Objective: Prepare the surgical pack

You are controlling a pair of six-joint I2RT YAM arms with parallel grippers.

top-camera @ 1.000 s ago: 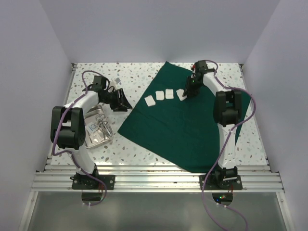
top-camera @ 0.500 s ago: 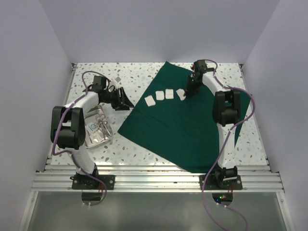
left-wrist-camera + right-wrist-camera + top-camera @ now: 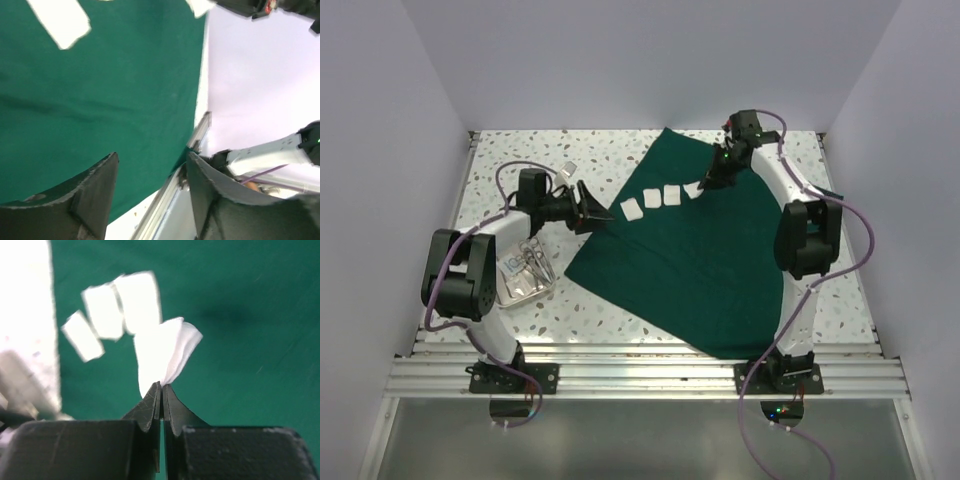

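Observation:
A dark green cloth (image 3: 700, 250) lies flat across the middle and right of the table. Three white gauze squares (image 3: 652, 199) lie in a row near its far left edge. My right gripper (image 3: 705, 184) is shut on a fourth gauze square (image 3: 165, 352), lifted above the cloth (image 3: 240, 315) beside the other three (image 3: 107, 312). My left gripper (image 3: 595, 212) is open and empty, tilted over the cloth's left edge (image 3: 100, 95). A small steel tray (image 3: 523, 268) with silver instruments sits at the near left.
A small pale object (image 3: 567, 168) is mounted on the left gripper. The metal rail (image 3: 650, 375) runs along the near edge. White walls close in the back and both sides.
My right gripper has lifted the gauze square off the cloth and its arm has swung outward to the right. My left gripper has moved right, to the cloth's left edge.

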